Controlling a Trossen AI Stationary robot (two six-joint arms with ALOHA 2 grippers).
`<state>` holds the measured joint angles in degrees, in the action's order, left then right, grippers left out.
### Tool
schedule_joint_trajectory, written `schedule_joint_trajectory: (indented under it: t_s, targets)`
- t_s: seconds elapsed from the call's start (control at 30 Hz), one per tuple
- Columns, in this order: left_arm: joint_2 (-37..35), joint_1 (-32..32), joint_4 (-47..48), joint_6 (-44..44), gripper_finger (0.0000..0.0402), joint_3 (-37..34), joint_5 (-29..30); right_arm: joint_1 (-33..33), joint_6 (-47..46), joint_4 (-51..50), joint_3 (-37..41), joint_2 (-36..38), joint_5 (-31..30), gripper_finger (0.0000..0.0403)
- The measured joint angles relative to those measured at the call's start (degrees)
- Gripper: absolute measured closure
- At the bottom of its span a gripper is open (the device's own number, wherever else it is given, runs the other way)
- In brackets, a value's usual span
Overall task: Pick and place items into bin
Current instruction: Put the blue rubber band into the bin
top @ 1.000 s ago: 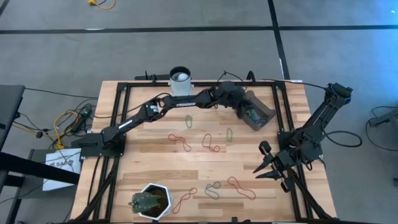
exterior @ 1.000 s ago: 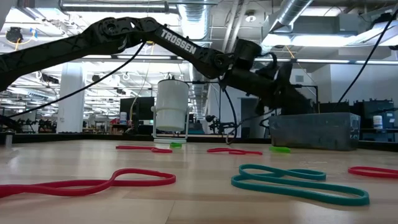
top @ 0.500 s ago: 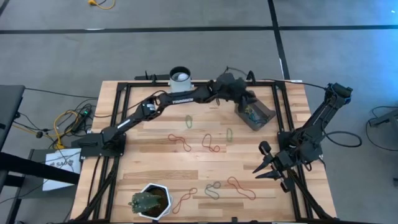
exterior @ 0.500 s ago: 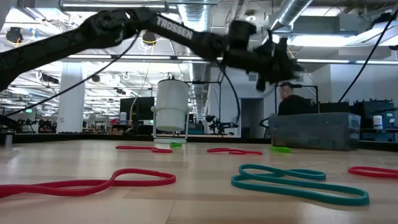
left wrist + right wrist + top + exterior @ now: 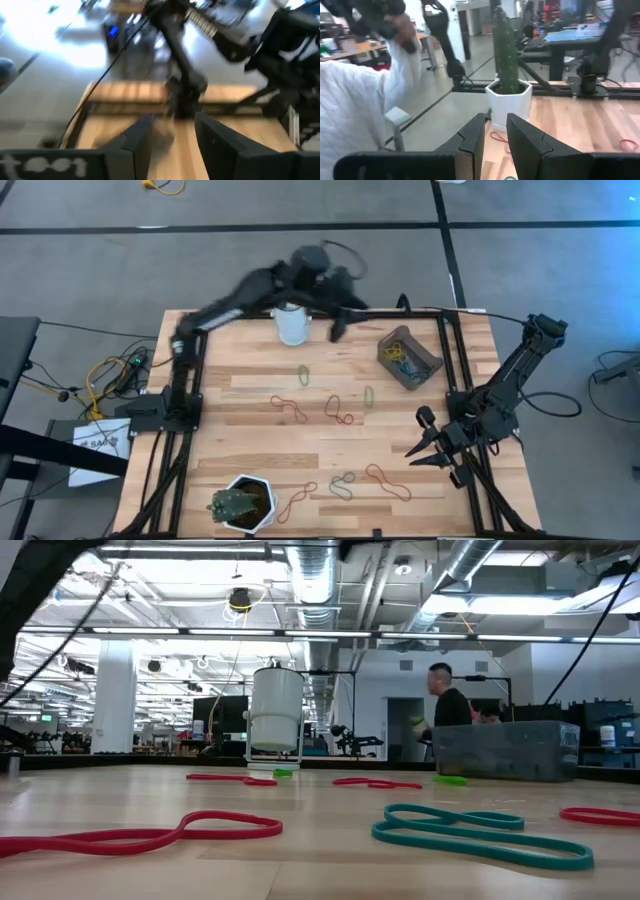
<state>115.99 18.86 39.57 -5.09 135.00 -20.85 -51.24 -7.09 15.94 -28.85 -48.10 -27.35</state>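
While the left gripper (image 5: 333, 330) hangs with jaws spread and empty, the bin (image 5: 410, 359) sits well apart

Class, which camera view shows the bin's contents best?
The high view: it looks down into the bin, showing bands inside. The low view shows only its side wall. The left wrist view shows it only as a blur, the right not at all.

Open-ceiling robotics lab, exposed ducts (image 5: 480, 570)
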Motion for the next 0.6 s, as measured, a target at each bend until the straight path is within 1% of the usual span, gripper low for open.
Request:
schedule_joint_trajectory:
  t_s: [0.07,0.13,0.2,0.3,0.4,0.47,0.53,0.6]
  targets:
    - [-4.43,-0.02,9.76,0.19,0.0266,0.02,3.51,1.19,0.39,0.04,0.01,0.0,-0.78,0.0326]
    - [-8.16,-0.38,18.04,0.88,0.0266,0.02,6.95,3.13,2.93,1.48,0.01,-0.02,-3.27,0.0326]
    - [-11.57,-1.51,26.06,1.39,0.0266,0.02,10.1,5.34,3.19,2.28,-0.01,0.02,-6.1,0.0326]
    - [-15.41,-4.9,33.61,3.61,0.0266,-0.2,17.68,8.82,2.53,1.92,-0.01,-1.15,-7.23,0.0326]
    - [-18.82,-10.46,35.76,6.38,0.0266,-1.61,28.9,11.57,2.03,1.22,0.0,-4.47,-6.98,0.0326]
    - [-20.92,-14.82,36.19,7.89,0.0266,-3.14,36.0,13.5,-0.44,1.54,0.0,-8.58,-4.93,0.0326]
    - [-22.77,-19.19,36.2,8.91,0.0266,-4.88,41.52,15.61,-3.53,3.41,0.04,-13.91,-2.16,0.0326]
    - [-24.49,-23.2,36.18,9.69,0.0266,-7.11,45.66,17.57,-6.12,8.68,0.04,-19.82,0.64,0.0326]
